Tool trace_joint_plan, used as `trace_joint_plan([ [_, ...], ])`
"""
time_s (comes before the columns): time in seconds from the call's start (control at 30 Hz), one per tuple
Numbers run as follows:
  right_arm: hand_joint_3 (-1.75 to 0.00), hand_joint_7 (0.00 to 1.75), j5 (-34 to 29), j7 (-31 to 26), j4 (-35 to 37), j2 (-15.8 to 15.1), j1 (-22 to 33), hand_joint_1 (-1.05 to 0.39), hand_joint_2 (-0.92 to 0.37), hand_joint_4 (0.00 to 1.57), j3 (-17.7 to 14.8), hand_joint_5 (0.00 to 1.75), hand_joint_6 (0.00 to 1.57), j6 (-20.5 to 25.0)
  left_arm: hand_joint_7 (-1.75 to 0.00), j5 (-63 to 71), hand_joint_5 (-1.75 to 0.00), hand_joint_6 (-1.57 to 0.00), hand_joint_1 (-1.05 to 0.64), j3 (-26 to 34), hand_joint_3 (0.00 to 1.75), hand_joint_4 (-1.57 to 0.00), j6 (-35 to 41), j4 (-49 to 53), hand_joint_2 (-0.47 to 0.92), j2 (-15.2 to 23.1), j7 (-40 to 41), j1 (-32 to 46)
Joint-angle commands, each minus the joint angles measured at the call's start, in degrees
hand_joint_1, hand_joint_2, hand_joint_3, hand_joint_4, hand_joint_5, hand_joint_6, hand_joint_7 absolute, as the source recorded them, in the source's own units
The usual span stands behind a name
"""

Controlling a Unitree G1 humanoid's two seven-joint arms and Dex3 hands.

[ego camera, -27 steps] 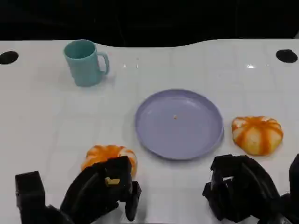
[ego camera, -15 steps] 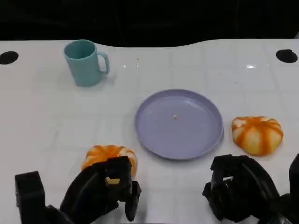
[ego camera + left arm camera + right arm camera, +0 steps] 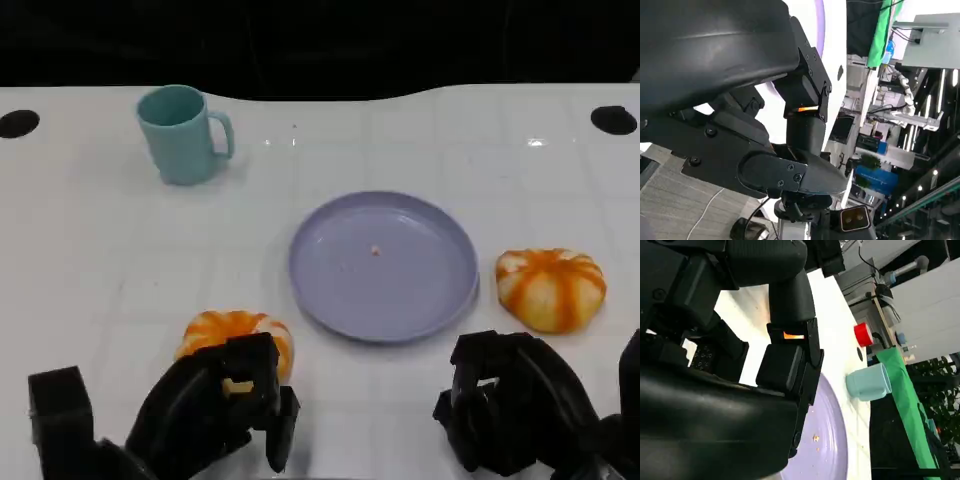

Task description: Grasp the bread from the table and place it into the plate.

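Head view: two orange-striped breads lie on the white tabletop [image 3: 100,260]. One bread [image 3: 232,332] sits near the front edge on the left, its near side hidden behind the left robot hand [image 3: 215,405]. The second bread [image 3: 551,288] lies just beside the right rim of the plate [image 3: 384,264], apart from it. The plate holds no bread, only a crumb near its centre. A teal mug [image 3: 183,133] stands well apart at the back left.

Left robot hand: positioned at the near side of the left bread, fingers curled in front of it. Contact cannot be confirmed, and I cannot tell whether a hold exists (the bread appears to rest on the tabletop, not lifted). Right robot hand [image 3: 515,400]: low at the front right, near the second bread but clear of it, fingers curled in, holding nothing.

Assessment: the task stands at the approach stage. No bread is lifted and none is placed. Remaining, by my judgement: close on the left bread, raise it, carry it rightward over the plate, and release.
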Motion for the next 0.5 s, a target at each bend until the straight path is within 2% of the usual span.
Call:
trace_joint_plan([
  [0.03,-1.44,1.0,0.0,0.2,-0.2,-0.6,-0.2,-1.05,-0.03,1.47,-0.3,1.43,1.57,-0.1,-1.35,-0.6,-1.67,-0.9,-0.81,0.7,0.1,-0.96,-1.6,-1.1,0.91,0.7,-1.3,-0.5],
  [0.13,-1.43,1.0,-0.2,0.1,-0.4,-0.7,-0.2,-1.05,-0.04,1.47,-0.2,1.43,1.57,-0.2,-1.24,-0.2,-1.63,-0.87,-0.83,0.7,0.09,-0.91,-3.0,-2.0,0.92,0.9,-1.3,-0.5],
  [0.4,-1.42,1.01,-0.2,0.7,0.5,-0.6,-0.3,-1.05,-0.06,1.49,-0.4,1.43,1.57,-1.3,-0.92,8.2,-1.32,-0.68,-0.83,-0.4,0.17,-0.77,-11.3,-6.5,0.92,3.6,3.6,0.4],
  [0.5,-1.42,1.02,-0.6,0.5,0.2,-0.6,-0.2,-1.05,-0.06,1.49,-0.2,1.42,1.57,-1.5,-0.85,10.3,-1.25,-0.5,-0.8,-0.8,0.12,-0.71,-12.4,-8.6,0.92,4.1,5.6,1.0],
])
